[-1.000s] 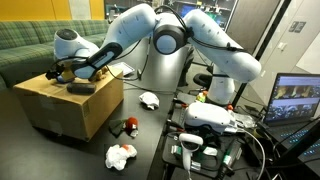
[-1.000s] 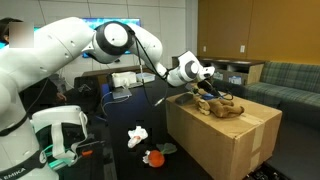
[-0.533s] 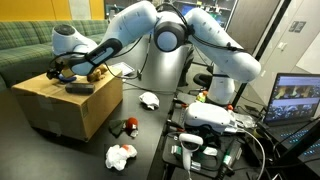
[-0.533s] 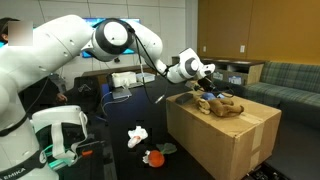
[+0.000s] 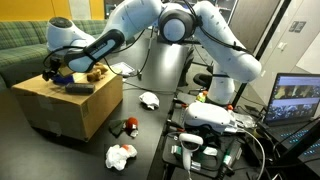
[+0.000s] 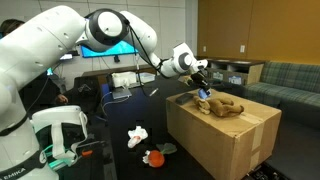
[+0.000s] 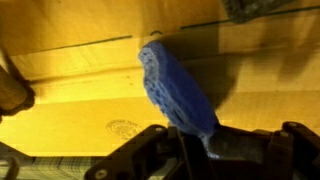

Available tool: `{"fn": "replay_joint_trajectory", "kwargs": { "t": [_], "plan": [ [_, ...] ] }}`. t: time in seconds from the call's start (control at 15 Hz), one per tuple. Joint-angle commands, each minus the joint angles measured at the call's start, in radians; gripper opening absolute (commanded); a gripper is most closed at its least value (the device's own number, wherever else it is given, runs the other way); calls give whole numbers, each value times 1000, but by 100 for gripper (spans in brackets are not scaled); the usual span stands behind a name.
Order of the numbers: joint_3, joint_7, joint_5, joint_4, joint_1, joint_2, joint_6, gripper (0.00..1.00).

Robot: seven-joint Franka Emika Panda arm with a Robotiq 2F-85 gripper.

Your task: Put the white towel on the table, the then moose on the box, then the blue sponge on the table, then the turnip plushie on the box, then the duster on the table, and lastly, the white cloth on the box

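Step three in hand: the gripper (image 7: pixel 205 140) pinches one end of the blue sponge (image 7: pixel 178 88), which hangs just above the top of the box (image 6: pixel 225 135), near the moose (image 6: pixel 226 105) that sits there. The next move likely calls for carrying the sponge out past the box edge. It then needs lowering onto the table (image 5: pixel 150 135), clear of the white towel (image 5: pixel 120 155) and turnip plushie (image 5: pixel 127 125), before release.

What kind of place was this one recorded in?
Probably a research lab or office lounge rather than a home. A long green couch lines the wall, a lit laptop screen glows off to the side, and the brown panelled wall looks institutional.
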Motion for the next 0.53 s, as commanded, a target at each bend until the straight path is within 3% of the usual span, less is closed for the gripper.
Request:
{"fn": "replay_joint_trajectory", "kwargs": {
  "t": [0.0,0.47],
  "plan": [
    [-3,15,-5,-172,37,-124,15,0],
    [-20,93,-37,-348,89,-276,24,0]
  ]
}}
